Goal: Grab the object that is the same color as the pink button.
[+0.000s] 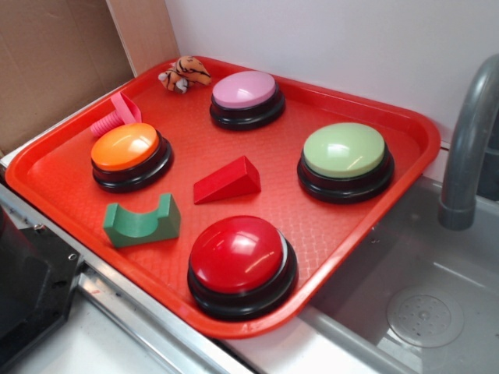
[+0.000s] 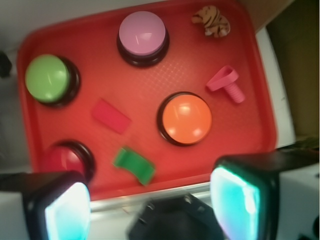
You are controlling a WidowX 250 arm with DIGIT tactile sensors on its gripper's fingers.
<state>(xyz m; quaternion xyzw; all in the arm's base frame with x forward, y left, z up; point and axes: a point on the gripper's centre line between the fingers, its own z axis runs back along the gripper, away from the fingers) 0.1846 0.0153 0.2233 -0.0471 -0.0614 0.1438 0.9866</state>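
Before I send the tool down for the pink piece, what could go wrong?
The pink bolt lies close to the orange button and the tray rim, so one finger of the open tool might hit either. Its ribbed shaft could roll or slip when squeezed. The plush tiger sits nearby too.

We see a red plastic tray (image 1: 374, 109) with a pebbled floor — glossy domed buttons, a ribbed pink plastic bolt (image 2: 227, 83), a plush tiger (image 1: 184, 75).
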